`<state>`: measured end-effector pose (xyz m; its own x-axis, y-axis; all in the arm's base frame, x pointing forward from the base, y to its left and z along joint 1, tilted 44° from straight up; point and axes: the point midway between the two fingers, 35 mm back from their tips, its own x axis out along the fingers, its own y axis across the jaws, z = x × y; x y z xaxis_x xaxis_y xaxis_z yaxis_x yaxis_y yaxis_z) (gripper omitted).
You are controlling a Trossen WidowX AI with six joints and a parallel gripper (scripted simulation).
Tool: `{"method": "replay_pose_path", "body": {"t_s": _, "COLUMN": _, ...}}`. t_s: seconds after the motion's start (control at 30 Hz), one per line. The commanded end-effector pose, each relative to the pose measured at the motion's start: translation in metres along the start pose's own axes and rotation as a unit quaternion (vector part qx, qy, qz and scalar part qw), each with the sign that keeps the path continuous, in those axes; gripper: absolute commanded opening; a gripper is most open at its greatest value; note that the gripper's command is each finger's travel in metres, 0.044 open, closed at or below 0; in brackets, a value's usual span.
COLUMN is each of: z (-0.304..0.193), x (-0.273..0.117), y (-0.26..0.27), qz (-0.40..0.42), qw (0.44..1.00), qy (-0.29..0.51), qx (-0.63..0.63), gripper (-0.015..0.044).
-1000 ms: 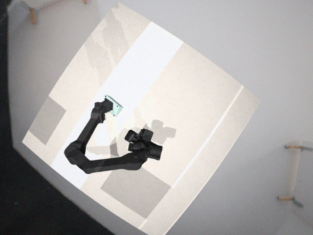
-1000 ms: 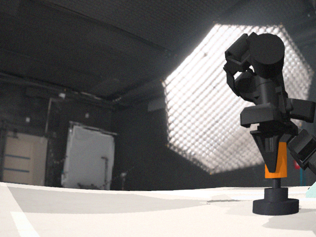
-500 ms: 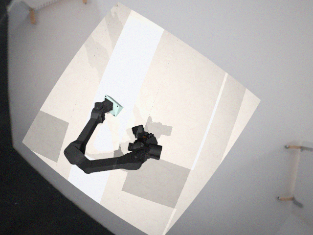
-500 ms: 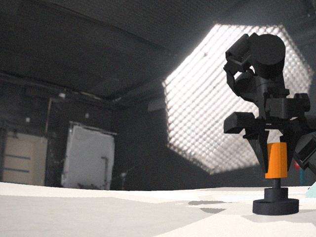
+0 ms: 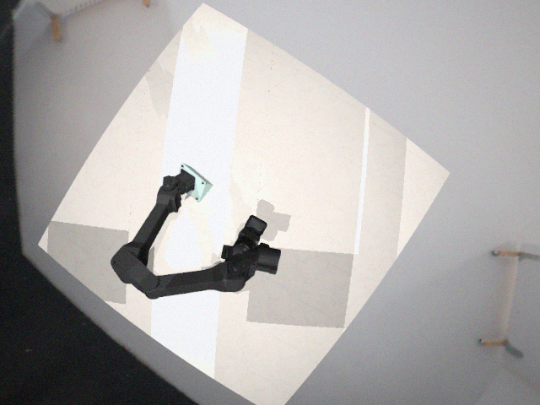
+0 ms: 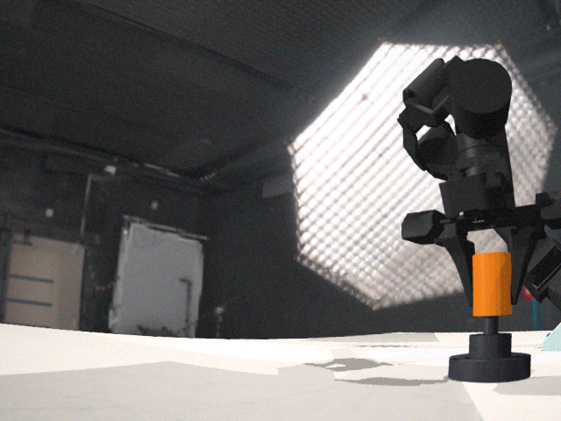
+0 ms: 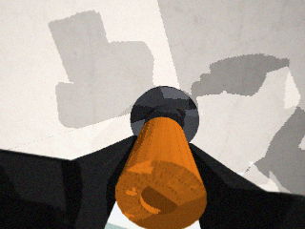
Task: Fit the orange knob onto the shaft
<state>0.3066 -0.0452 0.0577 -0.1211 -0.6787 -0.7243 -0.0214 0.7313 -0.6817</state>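
One orange knob (image 6: 492, 284) (image 7: 162, 162), two gripping fingers (image 6: 464, 272), one round pedestal (image 6: 489, 367) (image 7: 164, 97)

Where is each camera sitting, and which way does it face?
Top: high overhead, looking down at the table; shows the whole arm.
Exterior: beside the table, near its height, looking across; shows the upper arm and gripper.
Wrist: near the gripper, looking along its fingers; shows both.
Exterior and wrist share the orange knob and round pedestal.
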Motion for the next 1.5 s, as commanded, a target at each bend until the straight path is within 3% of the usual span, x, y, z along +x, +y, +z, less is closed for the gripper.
{"method": "replay_pose_path", "body": {"t_s": 0.0, "z": 0.0024, "x": -0.0045, "y": 0.0029, "qz": 0.002, "qw": 0.994, "qy": -0.006, "qx": 0.11, "gripper": 0.0}}
{"method": "replay_pose_path", "body": {"t_s": 1.47, "z": 0.0023, "x": -0.0024, "y": -0.0002, "qz": 0.002, "qw": 0.994, "qy": -0.006, "qx": 0.11, "gripper": 0.0}}
